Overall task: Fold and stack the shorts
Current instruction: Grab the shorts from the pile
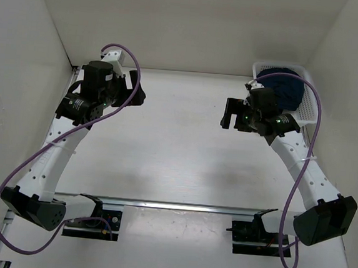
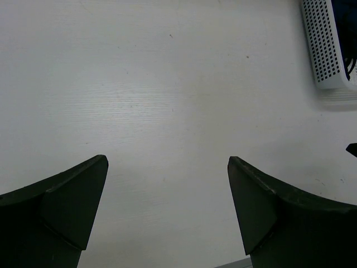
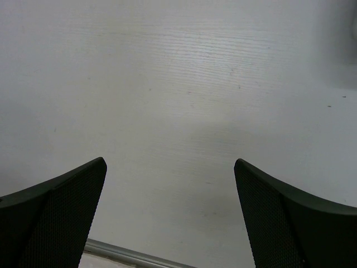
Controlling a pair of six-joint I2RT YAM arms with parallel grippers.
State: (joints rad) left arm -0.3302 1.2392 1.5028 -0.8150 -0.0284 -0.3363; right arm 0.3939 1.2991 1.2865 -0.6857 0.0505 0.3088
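Note:
The dark navy shorts (image 1: 288,87) lie bunched in the white mesh basket (image 1: 307,106) at the far right of the table. My right gripper (image 1: 232,117) is open and empty, held over the table just left of the basket. My left gripper (image 1: 137,93) is open and empty at the far left. In the left wrist view the gripper (image 2: 167,167) has its jaws wide apart over bare table, with the basket's corner (image 2: 326,44) at the top right. In the right wrist view the gripper (image 3: 170,167) is open over bare table.
White walls close in the table on the left, back and right. A metal rail (image 1: 179,206) runs along the near edge between the arm bases. Purple cables (image 1: 302,163) loop from both arms.

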